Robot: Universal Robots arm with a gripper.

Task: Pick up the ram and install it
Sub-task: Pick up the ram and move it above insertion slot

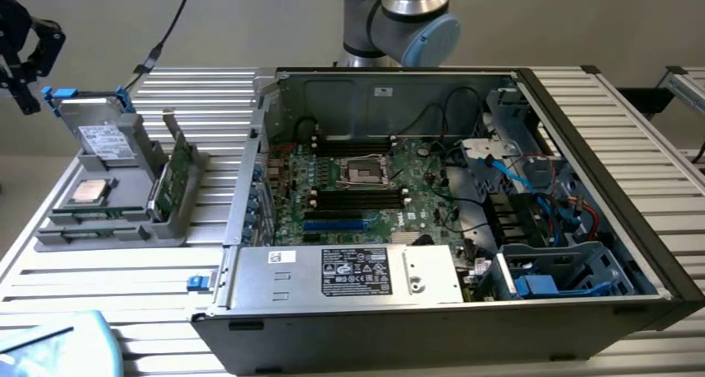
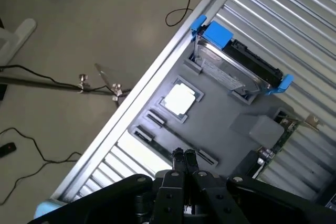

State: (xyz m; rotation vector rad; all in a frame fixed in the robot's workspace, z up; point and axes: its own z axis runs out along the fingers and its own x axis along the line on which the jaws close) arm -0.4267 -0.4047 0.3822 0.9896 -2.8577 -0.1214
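The black two-finger gripper (image 2: 184, 157) has its jaws pressed fully together with nothing between them. In the exterior view it hangs at the far left (image 1: 25, 101), above the outer edge of the ribbed aluminium counter (image 1: 121, 286).

The ram — two long, narrow green circuit-board sticks (image 1: 165, 183) — stands on edge in slots of the grey moulded plastic tray (image 1: 94, 228). It sits at the tray's front end in the exterior view. From the jaws it lies toward the exterior view's right and nearer the camera. At the tray's back stands the boxy grey hard drive with blue tabs (image 1: 101, 134). The sticks run left to right across the tray's front end.

In the wrist view the closed fingertips hover over the tray's outer rim. The square silver-topped processor chip (image 2: 181, 99) is just beyond them, and a sliver of an expansion card's green edge (image 2: 278, 137) shows at the tray's opposite side. By my reading, the jaws are apart from the ram and the pick has not begun.

Counted: one arm with one pair of jaws, two ram sticks that I can make out, one drive, one processor, one tray and one case. Inside the case lies one green motherboard (image 1: 375, 200) — its dark memory slots look empty.
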